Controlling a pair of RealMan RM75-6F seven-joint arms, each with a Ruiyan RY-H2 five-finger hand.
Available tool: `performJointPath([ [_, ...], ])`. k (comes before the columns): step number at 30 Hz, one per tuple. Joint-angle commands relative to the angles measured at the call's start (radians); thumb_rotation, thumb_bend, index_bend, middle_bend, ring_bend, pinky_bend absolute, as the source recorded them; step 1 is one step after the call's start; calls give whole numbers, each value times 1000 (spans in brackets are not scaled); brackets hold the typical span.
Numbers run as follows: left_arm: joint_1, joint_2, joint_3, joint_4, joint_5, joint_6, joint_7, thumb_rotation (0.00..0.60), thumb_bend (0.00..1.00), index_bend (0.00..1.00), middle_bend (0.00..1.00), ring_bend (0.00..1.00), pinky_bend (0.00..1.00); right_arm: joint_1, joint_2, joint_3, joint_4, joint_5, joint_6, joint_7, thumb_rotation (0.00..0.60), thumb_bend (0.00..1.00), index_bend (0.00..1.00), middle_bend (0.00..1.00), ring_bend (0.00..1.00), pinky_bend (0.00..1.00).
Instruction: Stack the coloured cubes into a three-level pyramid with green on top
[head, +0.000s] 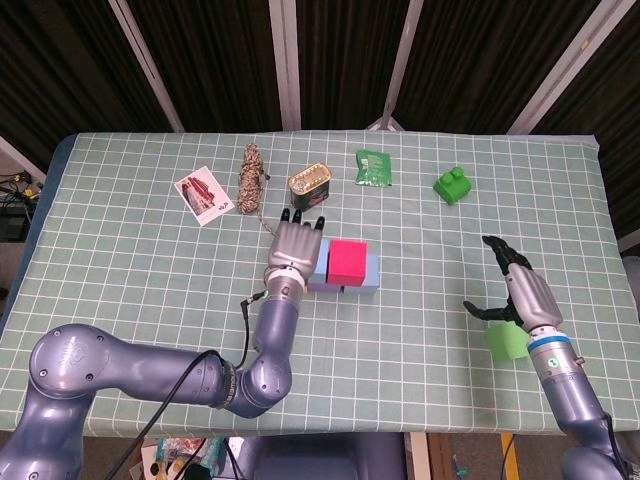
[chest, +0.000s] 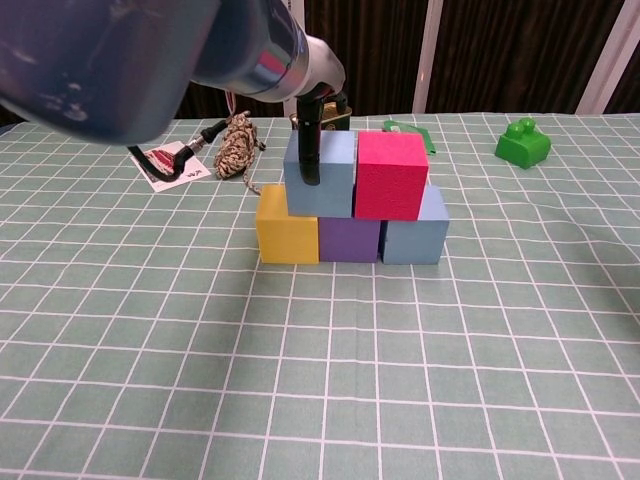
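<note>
The green cube (head: 508, 342) lay flat on the table (head: 120, 270) near its right front edge, directly beneath the right hand (head: 524, 292). That hand hovered just above it with fingers spread and curved downward, holding nothing; contact with the cube could not be confirmed. Well apart to the left stood the partial pyramid: a yellow cube (chest: 288, 224), a purple cube (chest: 348, 239) and a light-blue cube (chest: 415, 229) touching in a row, with a blue-grey cube (chest: 330, 176) and a pink cube (chest: 390, 174) resting on them. The left hand (head: 297, 248) rested over the blue-grey cube, one dark finger (chest: 311, 150) against its front face. At the rear lay a green toy brick (head: 452, 185), a tin (head: 309, 184) and a card (head: 203, 194).
</note>
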Motion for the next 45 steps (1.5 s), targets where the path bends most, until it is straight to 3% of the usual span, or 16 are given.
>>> performJointPath([
  [1,2,0,-1,-1,2,1,-1,600,264,54,148,25,45,0,0,0,0,0,0,0,600,241,0,0,0,0],
  [5,5,3,-3,-4,5,2,-2,600,218,43,103,19,45,0,-1,0,1,1,0,0,600,242,0,0,0,0],
  [12,17,15,-17,-24,20,5,-21,600,51,27,72,18,45,1,-3,-2,1,-2,0,-3,600,242,0,0,0,0],
  [16,33,39,-32,-63,41,11,-51,600,31,27,71,18,45,1,-4,-4,4,-3,-4,-4,600,241,0,0,0,0],
  [27,166,197,-27,-342,189,68,-201,600,32,26,71,18,45,2,-5,-6,13,1,-3,-10,600,242,0,0,0,0],
  [36,381,369,136,-624,518,182,-372,600,43,26,72,18,43,11,-22,-30,31,7,3,-70,600,241,0,0,0,0],
  [45,617,488,354,-733,850,248,-561,600,66,26,73,18,42,26,-63,-51,59,30,31,-157,600,242,0,0,0,0],
])
